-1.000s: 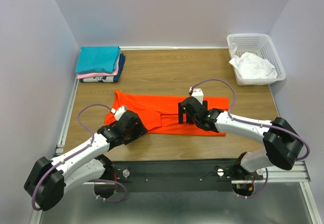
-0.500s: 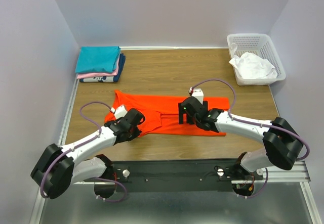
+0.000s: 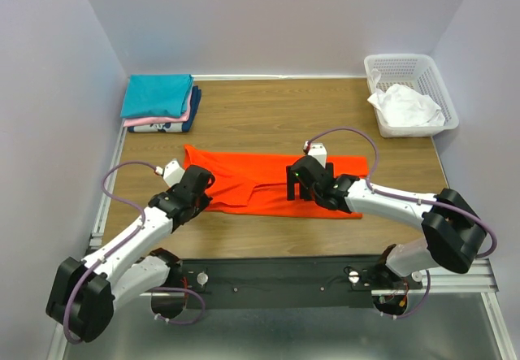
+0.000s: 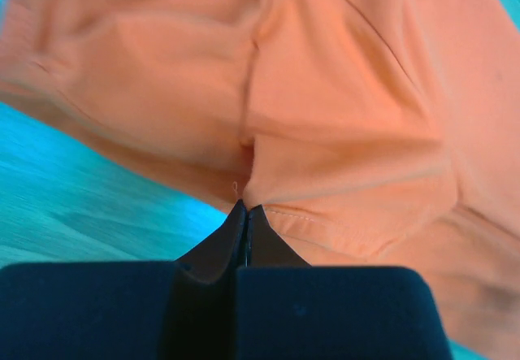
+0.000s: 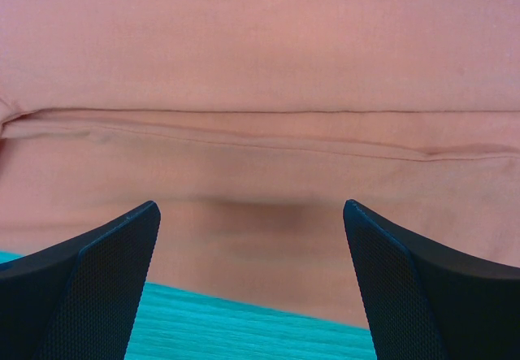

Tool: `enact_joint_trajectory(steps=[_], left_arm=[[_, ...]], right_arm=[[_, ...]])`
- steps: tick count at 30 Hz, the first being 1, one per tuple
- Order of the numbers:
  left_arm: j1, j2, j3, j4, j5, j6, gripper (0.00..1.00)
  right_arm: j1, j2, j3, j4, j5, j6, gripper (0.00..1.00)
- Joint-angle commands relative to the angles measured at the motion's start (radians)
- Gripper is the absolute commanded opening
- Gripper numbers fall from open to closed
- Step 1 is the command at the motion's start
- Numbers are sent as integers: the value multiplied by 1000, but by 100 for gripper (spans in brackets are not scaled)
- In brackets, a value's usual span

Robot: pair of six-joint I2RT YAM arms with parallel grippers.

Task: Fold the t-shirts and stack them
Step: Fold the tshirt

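The orange-red t-shirt (image 3: 260,177) lies spread across the middle of the table. My left gripper (image 3: 205,191) is at the shirt's lower left part. In the left wrist view its jaws (image 4: 246,207) are shut on the shirt's hem (image 4: 325,222), and creases run out from the pinch. My right gripper (image 3: 299,188) stands open over the shirt's right half, with a seam (image 5: 260,145) and the near edge between its fingertips (image 5: 249,206) and nothing held. A folded stack of t-shirts (image 3: 158,100), teal on top with pink and navy under it, sits at the back left.
A white lattice basket (image 3: 422,63) at the back right holds a crumpled white t-shirt (image 3: 406,106). Bare wood lies between the stack and the basket. Walls close in the left, right and back sides.
My left gripper has closed onto the shirt's lower left edge and swung left and back. The left sleeve that stuck out there is now drawn in. The right arm has held still.
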Motion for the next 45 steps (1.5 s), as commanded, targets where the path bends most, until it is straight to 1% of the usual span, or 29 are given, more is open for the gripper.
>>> enact_joint_trajectory(steps=[1,6,10,11,14,15,17,21,23,24,26,28,29,31,32,33,36,38,41,45], left_arm=[[59,11,24,24,-47,77,0],[73,84,30,53,5,117,0],[73,109,26,35,39,97,1],[73,106,24,24,40,91,5],[73,88,22,18,45,82,37],[73,71,33,7,42,79,58],[73,40,56,-29,34,80,66],[73,-17,162,-60,-10,100,81],[73,-29,183,-19,-9,132,83],[74,-27,188,39,-4,148,87],[74,-4,197,104,22,189,90],[76,66,216,186,45,195,93],[81,132,225,240,59,227,94],[91,208,259,273,76,252,94],[105,250,274,280,100,270,94],[125,328,297,285,100,274,94],[169,445,320,314,112,294,94],[185,500,325,343,131,309,94],[222,543,332,349,114,317,94],[275,621,341,450,137,343,94]], right_arm=[[-6,-21,-17,-5,-7,8,100],[-6,-15,-16,-7,-10,5,100],[-6,-5,-10,-7,-11,2,100],[-8,-2,-8,-7,-13,2,100],[-8,-2,-5,-7,-11,-3,100],[-8,-10,-4,-7,-10,-4,100],[-8,-19,-1,-8,-8,-6,100],[-13,-62,1,-10,10,-9,100],[-20,-89,-1,-10,15,-4,100],[-25,-96,-2,-11,16,0,100],[-43,-108,-1,-13,22,2,100],[-60,-113,5,-14,21,-1,100],[-68,-107,15,-16,18,-4,100],[-101,-96,22,-16,3,-4,100],[-112,-88,32,-16,-2,-7,100],[-124,-74,36,-16,-8,-10,100],[-167,-47,56,-14,-16,-12,100],[-195,-18,67,-16,-25,-13,100],[-220,28,79,-16,-33,-21,100],[-244,84,78,-14,-47,-18,100]])
